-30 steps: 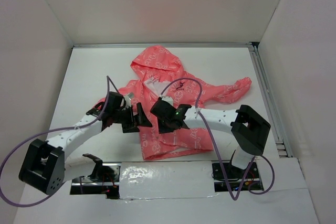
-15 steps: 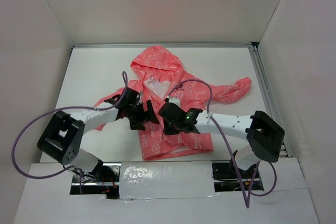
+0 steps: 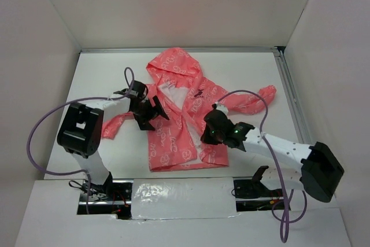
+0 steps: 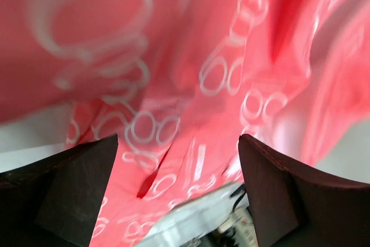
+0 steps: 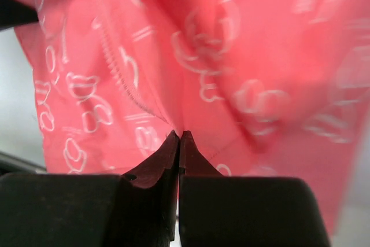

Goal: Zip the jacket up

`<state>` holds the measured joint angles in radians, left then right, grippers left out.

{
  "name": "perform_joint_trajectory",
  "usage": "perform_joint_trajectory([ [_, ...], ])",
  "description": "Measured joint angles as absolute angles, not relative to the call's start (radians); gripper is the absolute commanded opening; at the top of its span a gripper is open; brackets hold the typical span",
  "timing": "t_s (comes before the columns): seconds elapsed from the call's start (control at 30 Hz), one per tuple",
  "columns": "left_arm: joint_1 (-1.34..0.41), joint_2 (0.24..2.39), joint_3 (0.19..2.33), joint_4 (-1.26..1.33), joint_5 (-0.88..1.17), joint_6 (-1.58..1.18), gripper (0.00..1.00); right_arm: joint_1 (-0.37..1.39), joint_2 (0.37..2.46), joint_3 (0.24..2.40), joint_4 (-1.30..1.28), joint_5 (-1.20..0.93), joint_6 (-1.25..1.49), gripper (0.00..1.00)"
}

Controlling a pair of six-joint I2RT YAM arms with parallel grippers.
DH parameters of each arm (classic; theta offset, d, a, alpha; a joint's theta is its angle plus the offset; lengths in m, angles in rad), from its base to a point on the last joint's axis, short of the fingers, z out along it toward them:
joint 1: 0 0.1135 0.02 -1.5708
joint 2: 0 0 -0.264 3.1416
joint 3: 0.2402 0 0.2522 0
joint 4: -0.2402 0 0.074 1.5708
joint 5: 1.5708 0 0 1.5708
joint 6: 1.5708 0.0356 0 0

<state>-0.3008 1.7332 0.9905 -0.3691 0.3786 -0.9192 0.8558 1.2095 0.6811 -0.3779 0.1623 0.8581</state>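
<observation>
Jacket (image 3: 173, 140), top view: mid-table, hood far, hem near, zipper line running far-to-near between the arms. Left gripper (image 3: 151, 110) sits over the left panel. Right gripper (image 3: 209, 134) is by the right hem, likely nearer the zipper's bottom. A second ago both crowded the centre. Left wrist: jaws wide, holding nothing. Right wrist: jaws now closed, tips against fabric beside zipper teeth (image 5: 115, 65); can't tell if pinching.

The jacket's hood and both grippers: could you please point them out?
jacket's hood (image 3: 173, 67), top external view, its middle
left gripper (image 4: 178, 143), left wrist view, midway between open fingertips
right gripper (image 5: 179, 137), right wrist view, shut fingertips
</observation>
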Motion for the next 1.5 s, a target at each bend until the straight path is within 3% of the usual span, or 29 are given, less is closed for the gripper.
perform_joint_trajectory([
  [0.3,-0.168,1.966,1.34,-0.495,0.309,-0.849,0.99,0.662,1.021,0.596,-0.377,0.134,0.815,0.0],
  [0.53,-0.138,1.869,1.319,-0.511,0.228,-0.756,0.99,0.627,1.005,0.569,-0.374,0.127,0.82,0.0],
  [0.83,-0.419,1.567,1.204,-0.551,0.213,-0.675,0.99,0.539,0.92,0.524,-0.381,0.106,0.825,0.0],
  [1.07,-0.583,1.57,1.046,-0.604,0.226,-0.675,0.99,0.536,0.904,0.515,-0.381,0.062,0.8,0.0],
  [1.5,-0.676,1.744,1.135,-0.66,0.138,-0.78,0.92,0.559,0.935,0.477,-0.334,0.014,0.791,0.0],
])
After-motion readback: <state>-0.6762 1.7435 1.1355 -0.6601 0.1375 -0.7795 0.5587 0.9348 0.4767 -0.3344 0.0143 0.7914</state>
